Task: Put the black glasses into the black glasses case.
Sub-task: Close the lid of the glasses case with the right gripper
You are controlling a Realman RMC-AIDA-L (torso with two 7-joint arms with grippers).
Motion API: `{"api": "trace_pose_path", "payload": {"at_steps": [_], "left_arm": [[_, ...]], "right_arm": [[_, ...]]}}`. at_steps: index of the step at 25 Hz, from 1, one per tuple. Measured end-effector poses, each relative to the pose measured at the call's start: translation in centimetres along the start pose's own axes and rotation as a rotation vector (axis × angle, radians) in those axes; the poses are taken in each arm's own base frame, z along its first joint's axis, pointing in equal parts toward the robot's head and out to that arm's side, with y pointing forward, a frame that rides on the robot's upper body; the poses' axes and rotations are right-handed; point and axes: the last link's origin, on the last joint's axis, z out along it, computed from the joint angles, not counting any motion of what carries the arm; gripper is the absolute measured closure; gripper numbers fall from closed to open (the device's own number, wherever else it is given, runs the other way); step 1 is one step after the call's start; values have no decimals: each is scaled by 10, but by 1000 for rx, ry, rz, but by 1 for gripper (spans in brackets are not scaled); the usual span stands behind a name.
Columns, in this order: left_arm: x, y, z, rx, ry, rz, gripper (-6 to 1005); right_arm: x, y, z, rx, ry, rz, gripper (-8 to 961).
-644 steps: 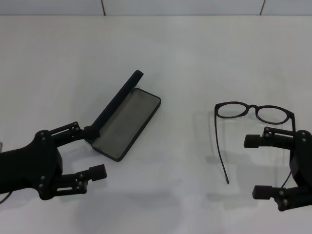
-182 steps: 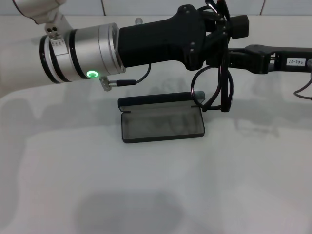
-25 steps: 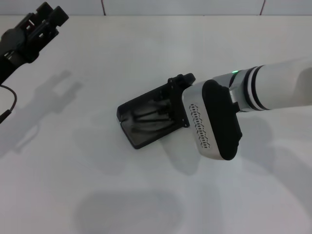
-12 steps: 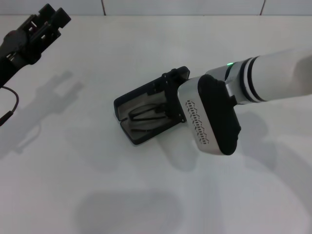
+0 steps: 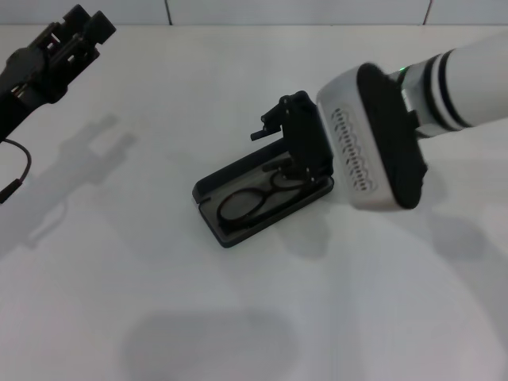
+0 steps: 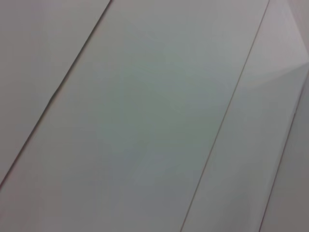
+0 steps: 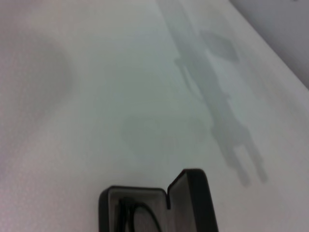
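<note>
The black glasses case (image 5: 213,190) lies open in the middle of the white table, with its lid raised on the far side. The black glasses (image 5: 252,203) lie folded inside it on the grey lining. My right gripper (image 5: 271,151) is open and empty, just above the case's right end and clear of the glasses. The right wrist view shows the case (image 7: 193,203) from above with the glasses (image 7: 137,217) in it. My left gripper (image 5: 86,22) is held high at the far left, open and empty, well away from the case.
The white table (image 5: 238,317) surrounds the case, and a tiled wall runs along its far edge. The left arm casts a shadow (image 5: 95,151) on the table left of the case. The left wrist view shows only pale wall panels (image 6: 145,116).
My right gripper has let go of the glasses and risen up and to the right off the case. The glasses now lie flat in the case. The left arm is now still.
</note>
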Motion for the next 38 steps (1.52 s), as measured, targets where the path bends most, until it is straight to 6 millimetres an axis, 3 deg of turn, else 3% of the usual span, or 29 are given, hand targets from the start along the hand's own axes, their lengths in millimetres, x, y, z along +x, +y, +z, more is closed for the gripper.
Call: {"api": "trace_pose_path", "payload": {"at_steps": [7, 15, 16, 21, 28, 30, 35, 38], "left_arm": [[0, 0, 0, 0, -2, 0, 302], [0, 0, 0, -2, -1, 3, 302], [0, 1, 0, -2, -1, 5, 302], [-1, 1, -1, -2, 0, 13, 302], [-8, -1, -8, 54, 28, 93, 302], [-9, -4, -15, 96, 43, 108, 377], [-13, -7, -31, 172, 53, 133, 528], [-15, -7, -36, 190, 52, 138, 586]], "right_arm": [[3, -6, -24, 6, -81, 114, 583], [21, -15, -61, 113, -215, 326, 594], [34, -16, -78, 184, -284, 461, 595], [57, -14, -97, 287, -400, 739, 601], [67, 0, -84, 293, -497, 952, 610], [66, 3, -77, 278, -534, 1002, 613], [58, 2, -57, 255, -578, 1084, 806], [48, -3, -42, 210, -557, 1113, 819]]}}
